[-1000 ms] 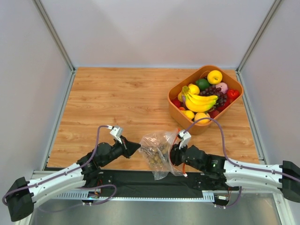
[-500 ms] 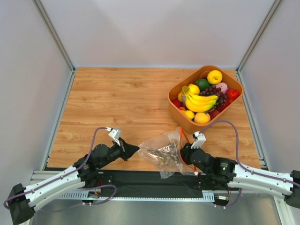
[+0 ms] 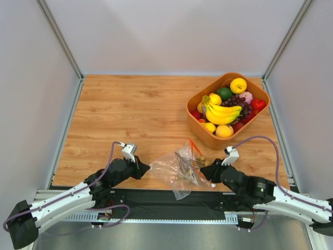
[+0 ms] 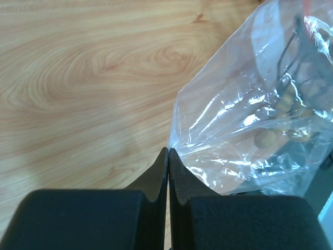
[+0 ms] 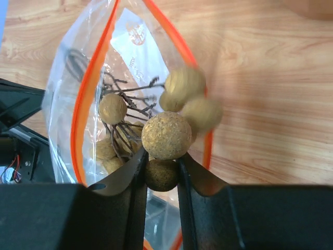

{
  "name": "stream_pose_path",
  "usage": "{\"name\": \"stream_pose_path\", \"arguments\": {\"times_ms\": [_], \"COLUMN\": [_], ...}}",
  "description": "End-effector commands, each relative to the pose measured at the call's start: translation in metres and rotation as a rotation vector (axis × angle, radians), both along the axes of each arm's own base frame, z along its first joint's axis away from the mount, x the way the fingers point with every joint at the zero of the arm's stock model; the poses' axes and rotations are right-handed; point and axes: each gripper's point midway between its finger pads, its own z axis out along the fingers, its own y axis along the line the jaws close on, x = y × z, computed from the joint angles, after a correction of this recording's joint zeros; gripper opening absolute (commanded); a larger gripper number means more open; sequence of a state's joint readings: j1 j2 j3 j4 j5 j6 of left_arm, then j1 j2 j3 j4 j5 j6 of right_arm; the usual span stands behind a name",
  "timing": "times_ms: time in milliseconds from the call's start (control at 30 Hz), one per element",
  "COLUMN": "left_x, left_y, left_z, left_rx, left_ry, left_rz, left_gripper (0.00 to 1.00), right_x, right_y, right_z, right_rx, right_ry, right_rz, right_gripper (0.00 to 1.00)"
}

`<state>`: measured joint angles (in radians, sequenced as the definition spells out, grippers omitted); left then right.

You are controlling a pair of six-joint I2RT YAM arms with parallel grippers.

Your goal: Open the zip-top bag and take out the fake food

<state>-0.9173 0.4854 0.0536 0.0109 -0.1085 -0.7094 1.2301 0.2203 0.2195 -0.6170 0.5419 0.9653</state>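
Note:
The clear zip-top bag (image 3: 176, 169) lies on the wood near the front edge, stretched between both grippers. Its orange zip strip (image 5: 83, 101) gapes open. My left gripper (image 3: 149, 166) is shut, pinching the bag's left corner (image 4: 179, 138) at its fingertips (image 4: 165, 156). My right gripper (image 5: 161, 155) is shut on one tan ball of the fake food cluster (image 5: 166, 134). The cluster hangs half out of the bag mouth, its dark stems and other balls still inside. A yellow banana bunch (image 3: 222, 112) lies in the orange basket (image 3: 204, 136).
The orange basket at the back right holds more fruit: a dark grape bunch (image 3: 238, 100), a yellow apple (image 3: 238, 85) and red pieces. White walls close in the table. The black base rail (image 3: 156, 200) runs along the front edge under the bag's near end.
My right gripper has drawn back to the right with the cluster, pulling it up to the bag mouth. The bag has been stretched flatter. My left gripper has stayed shut on its corner.

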Motion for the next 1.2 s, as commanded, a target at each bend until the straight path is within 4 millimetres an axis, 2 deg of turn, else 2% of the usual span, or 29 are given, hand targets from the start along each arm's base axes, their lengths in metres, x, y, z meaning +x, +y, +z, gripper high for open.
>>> {"name": "stream_pose_path", "arguments": {"times_ms": [0,200,433,667,900,1000,1100,1133,1167], "left_x": [0.008,0.01,0.012,0.013,0.017,0.02,0.025,0.024,0.025], "left_y": [0.007,0.01,0.012,0.014,0.017,0.022,0.026,0.025,0.026], "left_z": [0.004,0.009,0.018,0.024,0.031,0.038,0.048,0.05,0.055], "left_rx": [0.043,0.055,0.06,0.06,0.062,0.081,0.091,0.095,0.096], "left_ry": [0.001,0.0,-0.015,-0.015,-0.017,-0.022,-0.037,-0.034,-0.032], "left_rz": [0.043,0.051,0.055,0.056,0.066,0.078,0.081,0.064,0.063], "left_gripper": [0.0,0.0,0.0,0.0,0.0,0.0,0.0,0.0,0.0], "right_x": [0.007,0.014,0.023,0.028,0.03,0.033,0.039,0.042,0.043], "right_y": [-0.011,-0.02,-0.042,-0.058,-0.069,-0.075,-0.079,-0.075,-0.078], "right_z": [0.028,0.055,0.085,0.133,0.159,0.181,0.213,0.218,0.24], "right_rx": [-0.001,0.006,-0.013,0.02,-0.01,-0.017,-0.062,-0.108,-0.126], "right_ry": [-0.062,-0.12,-0.184,-0.268,-0.319,-0.365,-0.44,-0.451,-0.486], "right_rz": [-0.032,-0.07,-0.143,-0.178,-0.183,-0.194,-0.203,-0.196,-0.194], "right_gripper": [0.0,0.0,0.0,0.0,0.0,0.0,0.0,0.01,0.0]}}
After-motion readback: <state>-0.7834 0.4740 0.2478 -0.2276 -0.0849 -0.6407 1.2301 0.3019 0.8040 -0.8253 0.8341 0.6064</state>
